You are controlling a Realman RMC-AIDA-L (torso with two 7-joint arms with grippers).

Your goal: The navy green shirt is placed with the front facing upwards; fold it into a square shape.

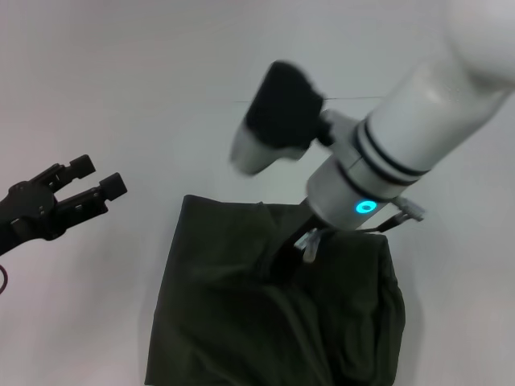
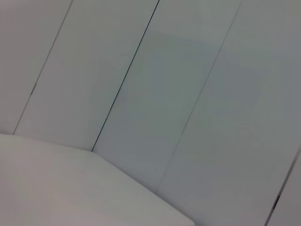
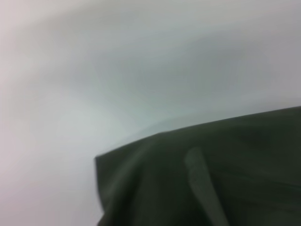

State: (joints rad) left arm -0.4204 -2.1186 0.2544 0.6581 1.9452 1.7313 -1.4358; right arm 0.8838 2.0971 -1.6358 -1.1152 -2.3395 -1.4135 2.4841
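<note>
White table (image 1: 121,80), navy green shirt (image 1: 225,305) bunched, right end effector (image 1: 306,241) seemingly pinching it.

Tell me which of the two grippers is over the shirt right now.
The right gripper, hanging over the navy green shirt. The left gripper is off to the side over bare table, fingers open.

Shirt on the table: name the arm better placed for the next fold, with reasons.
Probably the right. The right gripper is down over the far part of the navy green shirt, which is already partly folded. The left gripper hangs off to the side over bare table, fingers open, away from the cloth.
</note>
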